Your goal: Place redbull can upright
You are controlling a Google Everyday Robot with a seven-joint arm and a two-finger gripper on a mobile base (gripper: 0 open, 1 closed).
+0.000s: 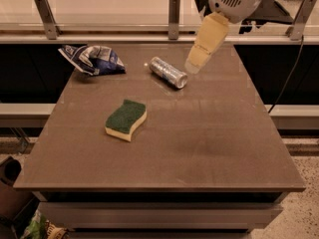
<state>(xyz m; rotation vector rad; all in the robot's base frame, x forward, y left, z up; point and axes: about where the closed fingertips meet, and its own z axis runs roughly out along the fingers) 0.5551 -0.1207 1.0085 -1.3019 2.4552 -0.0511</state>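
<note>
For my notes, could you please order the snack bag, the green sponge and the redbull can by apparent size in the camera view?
1. Snack bag, largest.
2. Green sponge and redbull can: alike in length; the sponge looks broader, but lies nearer the camera.
The gripper hangs well above the level of the can.
</note>
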